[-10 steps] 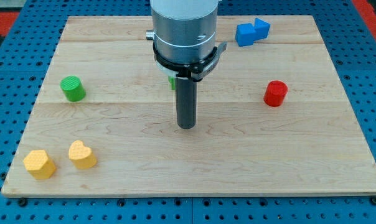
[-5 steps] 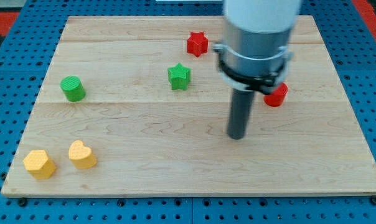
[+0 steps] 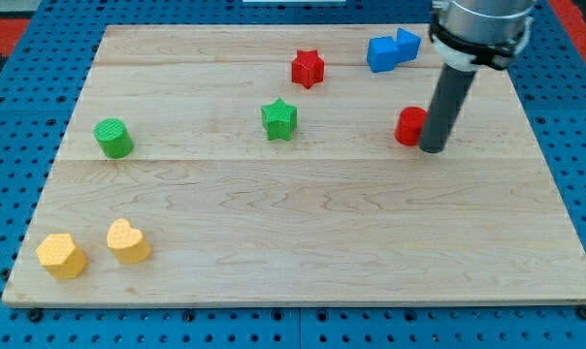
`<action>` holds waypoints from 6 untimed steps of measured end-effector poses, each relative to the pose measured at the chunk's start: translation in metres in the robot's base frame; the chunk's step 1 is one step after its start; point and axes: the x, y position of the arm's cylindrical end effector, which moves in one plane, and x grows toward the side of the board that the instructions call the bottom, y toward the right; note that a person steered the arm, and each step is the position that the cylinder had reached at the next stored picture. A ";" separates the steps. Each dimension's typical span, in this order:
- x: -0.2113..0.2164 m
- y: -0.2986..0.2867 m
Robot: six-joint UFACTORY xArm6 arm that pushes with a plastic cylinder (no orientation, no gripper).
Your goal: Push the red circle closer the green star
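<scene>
The red circle (image 3: 408, 126) is a short red cylinder on the wooden board, right of centre. My tip (image 3: 433, 148) stands against its right side, touching or nearly touching it. The green star (image 3: 279, 118) lies to the view's left of the red circle, a good gap away, near the board's middle top. The dark rod hides the red circle's right edge.
A red star (image 3: 309, 68) lies above the green star. Two blue blocks (image 3: 392, 49) sit at the top right. A green cylinder (image 3: 113, 138) is at the left. A yellow hexagon (image 3: 60, 255) and a yellow heart (image 3: 127, 240) sit at the bottom left.
My tip has swung from the board's middle to the right, round to the red circle's right side. The red circle has shifted a little to the left.
</scene>
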 end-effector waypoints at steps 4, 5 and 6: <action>-0.030 -0.030; -0.024 -0.109; -0.040 -0.141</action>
